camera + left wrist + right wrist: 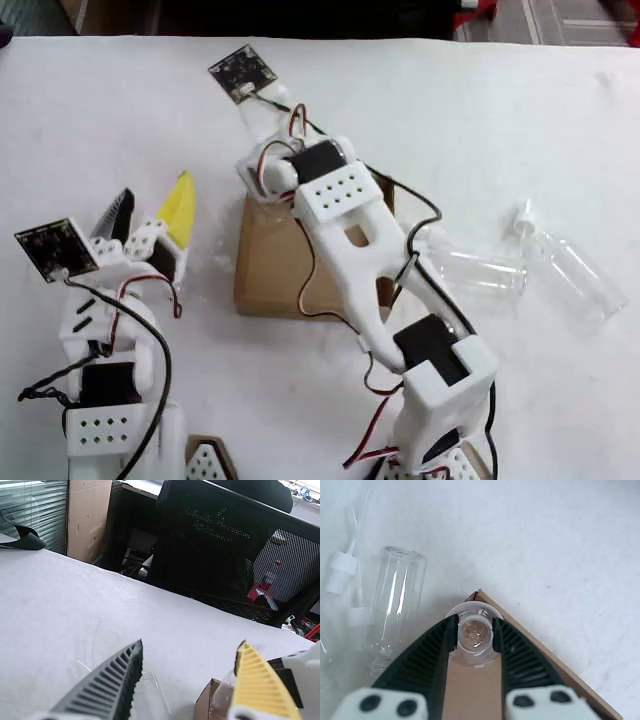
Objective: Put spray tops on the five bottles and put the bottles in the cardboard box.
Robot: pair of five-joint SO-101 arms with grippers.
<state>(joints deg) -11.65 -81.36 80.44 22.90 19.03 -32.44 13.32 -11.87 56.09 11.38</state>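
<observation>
Right wrist view has the right gripper (473,625) clamped on the neck of a clear bottle (474,641), seemingly without a spray top, over a corner of the cardboard box (470,690). Just beyond, a bare bottle (395,600) and two loose spray tops (340,570) lie on the table (545,540). Farther off, the high view shows two more bottles (480,275) lying beside the box, one capped. The left gripper (155,195) gapes empty. I judge nothing boxed yet.

At the centre of the frame, your right gripper (474,623) is pinching a clear bottle (473,652), seen end-on, over a corner of the cardboard box (470,692). A second clear bottle (395,600) is lying on the white table (545,540), just beside a white spray top (341,570).
</observation>
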